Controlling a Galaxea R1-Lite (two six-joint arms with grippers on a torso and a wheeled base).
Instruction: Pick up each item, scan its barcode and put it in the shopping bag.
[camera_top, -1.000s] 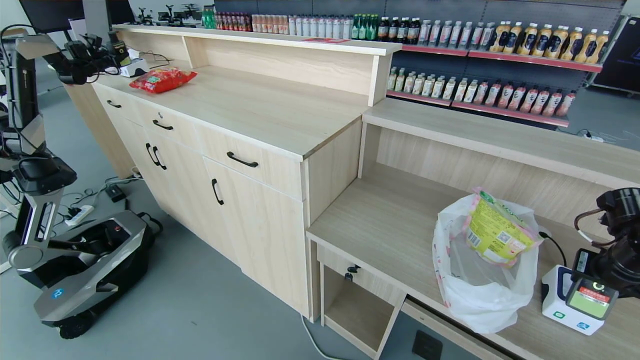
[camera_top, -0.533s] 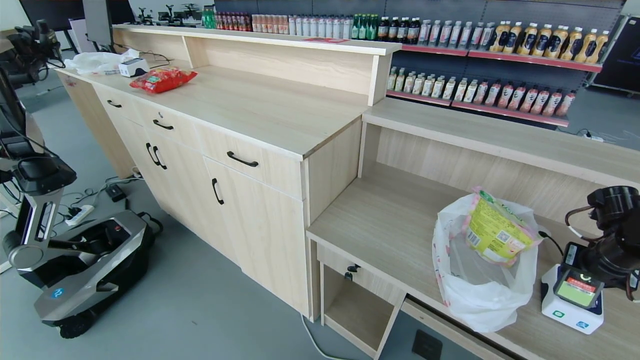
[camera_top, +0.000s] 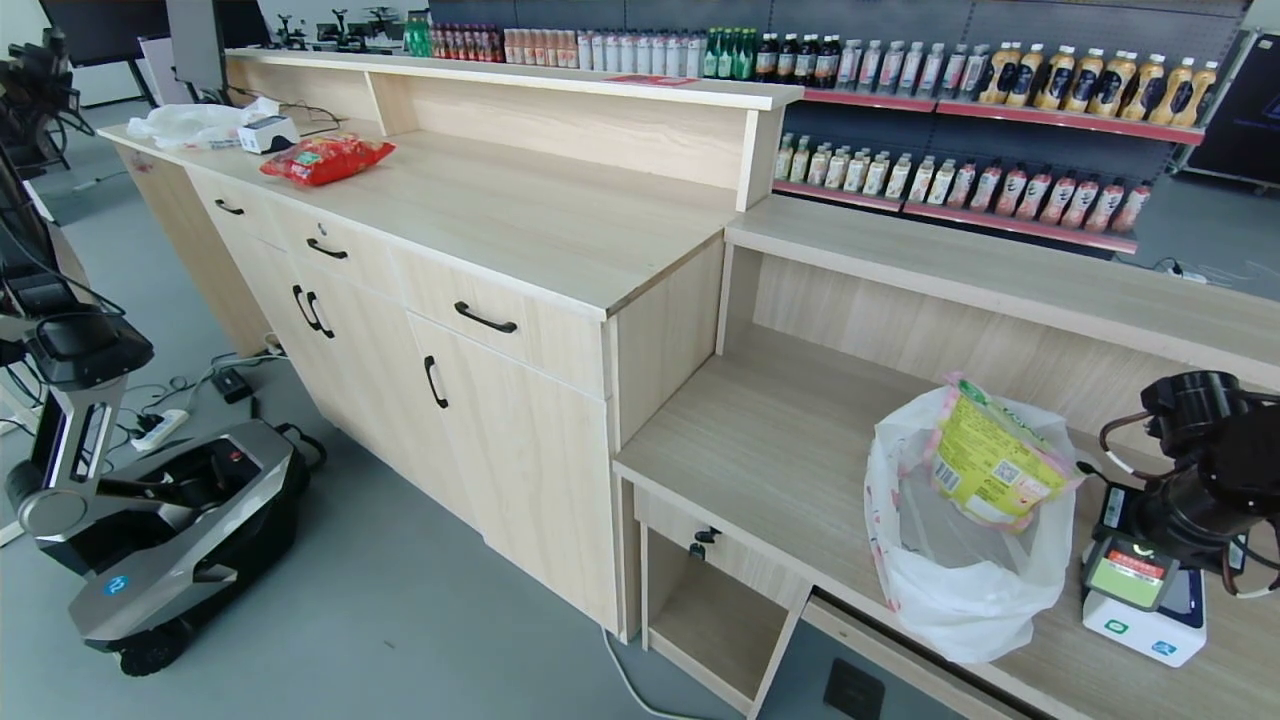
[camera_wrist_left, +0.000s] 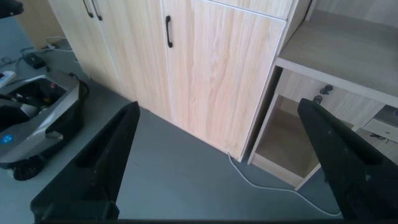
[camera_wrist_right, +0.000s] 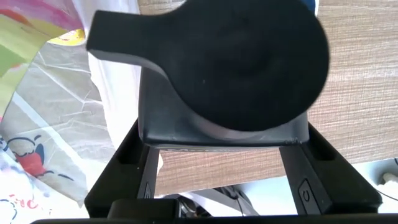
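A white shopping bag (camera_top: 975, 575) stands open on the lower counter (camera_top: 790, 450), with a yellow-green snack pack (camera_top: 992, 468) sticking out of its mouth. Just right of the bag, my right gripper (camera_top: 1135, 560) is shut on a black item (camera_top: 1128, 578) with a red-and-green label, held over the white barcode scanner. In the right wrist view the black item (camera_wrist_right: 224, 68) sits between the right gripper (camera_wrist_right: 227, 180) fingers, with the bag (camera_wrist_right: 68, 106) beside it. A red snack bag (camera_top: 326, 158) lies far off on the upper counter. My left gripper (camera_wrist_left: 217, 168) hangs open over the floor.
Another robot (camera_top: 150, 540) stands on the floor at the left. A second white bag (camera_top: 190, 124) and a white device (camera_top: 266, 133) sit at the upper counter's far end. Cabinet doors (camera_wrist_left: 205, 68) and an open cubby (camera_top: 715, 620) lie below. Bottle shelves (camera_top: 950, 130) line the back.
My right gripper has carried the black item left, toward the bag. The other robot's arm has pulled back from the far counter and out at the left.
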